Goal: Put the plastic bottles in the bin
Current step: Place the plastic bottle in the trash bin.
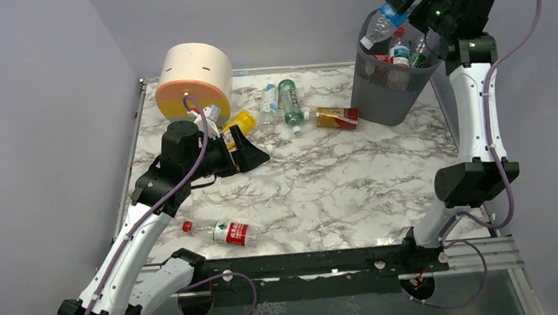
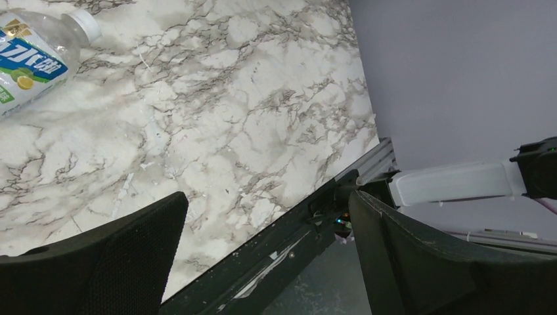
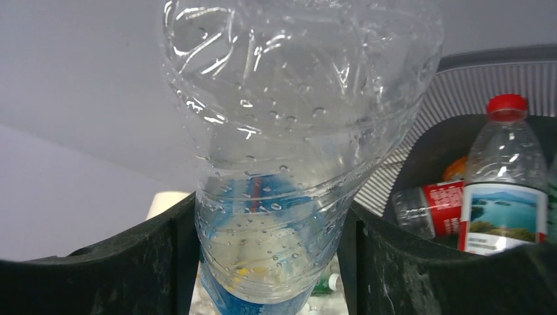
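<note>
Clear blue-labelled bottle (image 1: 379, 24) is clamped in the right gripper (image 1: 406, 2) above the mesh bin (image 1: 383, 94) rim. Left gripper (image 1: 252, 150) hangs over the marble table (image 1: 338, 190), jaws wide apart.

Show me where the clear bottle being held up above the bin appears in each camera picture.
Top external: the held bottle is at top right, in the right gripper, above the bin.
Left wrist: not in it; the lying bottle on the table is another one.
Right wrist: fills the centre, between the fingers.
Shared landmark: the bin's mesh rim, in the top and right wrist views.
</note>
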`<state>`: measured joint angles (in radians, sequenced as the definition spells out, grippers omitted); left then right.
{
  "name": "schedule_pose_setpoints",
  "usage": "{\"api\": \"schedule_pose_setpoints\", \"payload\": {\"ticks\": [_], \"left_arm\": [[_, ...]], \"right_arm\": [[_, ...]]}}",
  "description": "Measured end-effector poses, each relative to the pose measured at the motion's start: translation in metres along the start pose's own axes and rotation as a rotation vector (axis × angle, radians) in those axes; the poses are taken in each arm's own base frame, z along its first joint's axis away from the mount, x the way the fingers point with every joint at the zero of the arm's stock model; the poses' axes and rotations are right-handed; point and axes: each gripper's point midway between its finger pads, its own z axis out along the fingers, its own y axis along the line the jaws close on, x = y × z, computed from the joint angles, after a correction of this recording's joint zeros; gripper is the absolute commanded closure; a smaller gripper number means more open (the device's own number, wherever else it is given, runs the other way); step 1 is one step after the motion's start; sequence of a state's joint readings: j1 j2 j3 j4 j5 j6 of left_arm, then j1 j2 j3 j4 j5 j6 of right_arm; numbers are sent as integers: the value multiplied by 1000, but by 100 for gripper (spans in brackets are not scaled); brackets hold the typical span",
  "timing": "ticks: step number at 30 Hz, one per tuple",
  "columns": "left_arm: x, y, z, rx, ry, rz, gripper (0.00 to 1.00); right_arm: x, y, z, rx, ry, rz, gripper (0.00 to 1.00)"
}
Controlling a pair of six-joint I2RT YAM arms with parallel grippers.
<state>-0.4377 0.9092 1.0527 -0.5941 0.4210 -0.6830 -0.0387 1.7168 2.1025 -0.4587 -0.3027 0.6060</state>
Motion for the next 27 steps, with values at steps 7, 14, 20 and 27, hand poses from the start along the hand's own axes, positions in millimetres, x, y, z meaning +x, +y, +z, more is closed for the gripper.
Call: {"api": "schedule_pose_setpoints", "payload": {"ticks": [7, 14, 20, 27], "left_arm": [[11, 10, 1, -20, 25, -14, 1], [13, 12, 2, -26, 33, -8, 1], [14, 16, 6, -38, 48, -8, 1], [15, 18, 7, -45, 57, -6, 1]], "right_arm": [[-12, -67, 23, 61, -1, 134, 30], [-4, -87, 46, 76, 17, 164, 24], [-4, -93, 50, 88, 21, 144, 7], [-1, -106, 49, 133, 33, 134, 4]]}}
